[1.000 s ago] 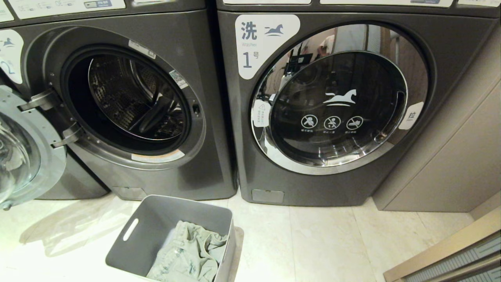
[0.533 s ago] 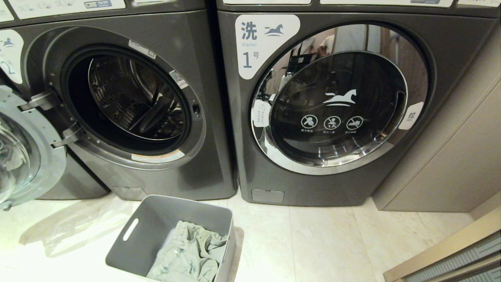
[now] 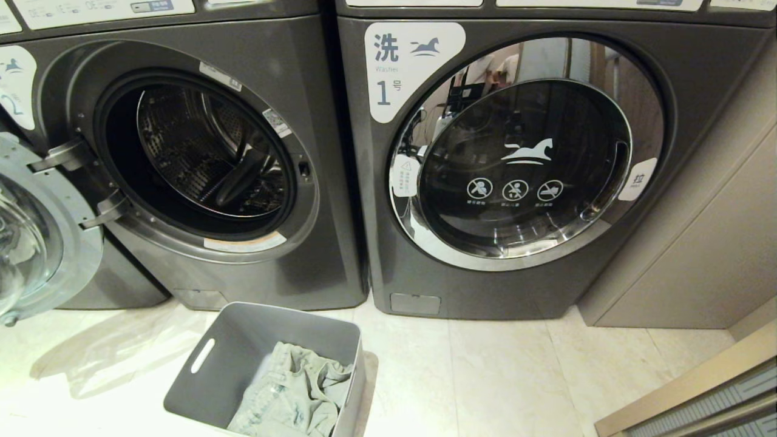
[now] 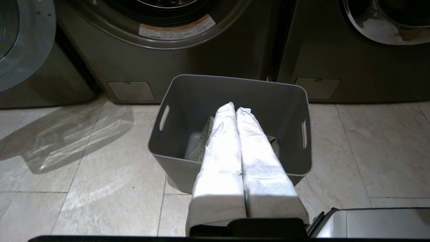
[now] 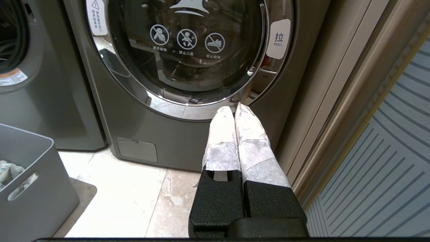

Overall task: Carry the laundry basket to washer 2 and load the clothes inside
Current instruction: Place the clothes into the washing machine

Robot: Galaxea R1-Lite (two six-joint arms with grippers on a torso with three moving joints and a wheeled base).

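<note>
The grey laundry basket [image 3: 200, 388] stands on the floor in front of washer 2 [image 3: 315, 91], whose round door [image 3: 79, 243] hangs open to the left and whose drum [image 3: 200, 152] is empty. The pale green-grey clothes [image 3: 291, 394] lie crumpled in the basket. In the left wrist view my left gripper [image 4: 235, 108] is shut and empty, its white-wrapped fingers held above the basket [image 4: 201, 90] and covering most of the clothes [image 4: 201, 149]. My right gripper [image 5: 233, 108] is shut and empty, held off to the right and pointing at the lower door rim of washer 1. Neither gripper shows in the head view.
Washer 1 [image 3: 419, 285] stands right of washer 2 with its chrome-rimmed door [image 3: 522, 164] closed. A beige cabinet wall [image 3: 698, 243] closes off the right side, with a striped panel [image 5: 386, 168] nearer me. Pale tiled floor [image 3: 485, 376] lies around the basket.
The basket, the clothes and both washers stay where they were. Only the dark reflection in washer 1's door shifts slightly.
</note>
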